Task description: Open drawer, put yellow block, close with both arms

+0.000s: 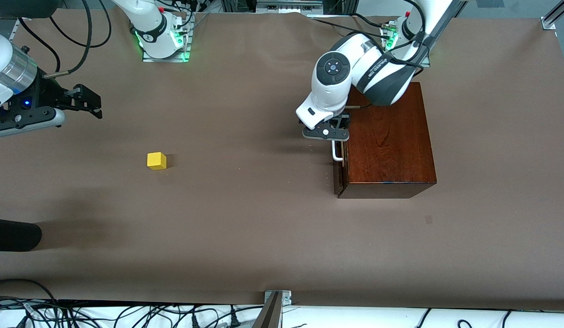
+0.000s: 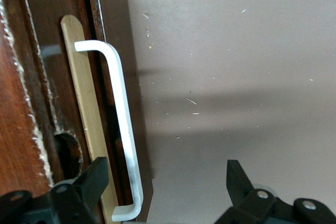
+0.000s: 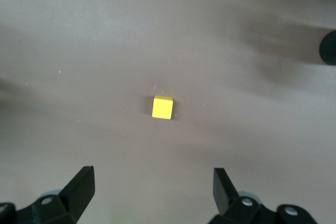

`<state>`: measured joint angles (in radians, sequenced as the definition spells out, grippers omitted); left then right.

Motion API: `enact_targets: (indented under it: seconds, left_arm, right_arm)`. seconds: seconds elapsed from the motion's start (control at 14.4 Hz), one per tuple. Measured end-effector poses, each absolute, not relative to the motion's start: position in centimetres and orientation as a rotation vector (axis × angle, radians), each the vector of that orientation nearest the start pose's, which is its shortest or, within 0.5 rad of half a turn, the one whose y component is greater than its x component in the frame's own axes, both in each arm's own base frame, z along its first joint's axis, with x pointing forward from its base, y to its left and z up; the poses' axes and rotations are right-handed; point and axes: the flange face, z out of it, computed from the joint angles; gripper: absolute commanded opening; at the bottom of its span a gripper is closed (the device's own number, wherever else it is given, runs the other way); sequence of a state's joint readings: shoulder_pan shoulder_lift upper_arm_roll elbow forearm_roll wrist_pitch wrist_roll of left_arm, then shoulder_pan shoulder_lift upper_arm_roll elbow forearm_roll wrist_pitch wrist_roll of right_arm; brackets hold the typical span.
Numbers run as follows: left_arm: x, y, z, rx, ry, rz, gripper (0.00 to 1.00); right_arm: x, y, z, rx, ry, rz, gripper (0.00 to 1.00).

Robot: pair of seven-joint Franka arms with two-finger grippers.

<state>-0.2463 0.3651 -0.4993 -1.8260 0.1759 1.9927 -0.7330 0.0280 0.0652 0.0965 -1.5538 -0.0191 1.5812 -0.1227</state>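
One small yellow block (image 1: 156, 161) sits alone on the brown table (image 1: 245, 228), toward the right arm's end and well apart from the wooden box (image 1: 390, 146). It is a bright cube with plain faces and crisp edges, far smaller than the box; in the right wrist view (image 3: 162, 107) it rests flat on the bare surface with a thin shadow beside it.

The box is glossy dark mahogany and stands toward the left arm's end of the table. Its drawer (image 1: 339, 168) faces the middle of the table. The drawer front is dark reddish-brown and carries a white U-shaped bar handle (image 2: 123, 129). In the left wrist view a narrow strip of pale wood (image 2: 86, 124) shows on the front, under the handle, and the drawer looks shut.

The left gripper (image 1: 326, 132) is down at the drawer front, at the end of the handle farther from the front camera. Its fingers (image 2: 92, 179) are spread wide, one over the box side of the handle and the other out over the table, with the handle between them; they grasp nothing, and no contact with the bar shows.

The right gripper (image 1: 83, 101) hangs in the air over the table at the right arm's end. Its fingers (image 3: 81, 184) are parted wide and hold nothing.
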Motion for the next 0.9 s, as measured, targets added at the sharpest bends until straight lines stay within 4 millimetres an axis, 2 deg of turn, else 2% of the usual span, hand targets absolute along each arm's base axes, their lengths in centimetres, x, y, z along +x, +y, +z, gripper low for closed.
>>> enact_targets:
  seconds: [0.21,0.35,0.62,0.76,0.9]
  left_arm:
    - [46.1,-40.4,32.8,-2.977,0.146,0.125,1.0]
    - [45.6,-41.2,31.3,-2.953,0.148,0.097,1.0]
    - [45.6,-41.6,29.4,-2.942,0.135,0.063,1.0]
    - [45.9,-41.8,28.4,-2.949,0.123,0.052,1.0]
    - [45.8,-41.8,28.3,-2.947,0.115,0.045,1.0]
  right_arm:
    - [57.4,6.7,58.1,-3.126,-0.39,0.125,1.0]
    - [58.1,6.7,55.6,-3.12,-0.387,0.187,1.0]
    - [59.9,6.8,47.8,-3.12,-0.353,0.174,1.0]
    - [59.7,6.8,43.4,-3.126,-0.314,0.136,1.0]
    - [59.1,6.9,39.3,-3.129,-0.287,0.069,1.0]
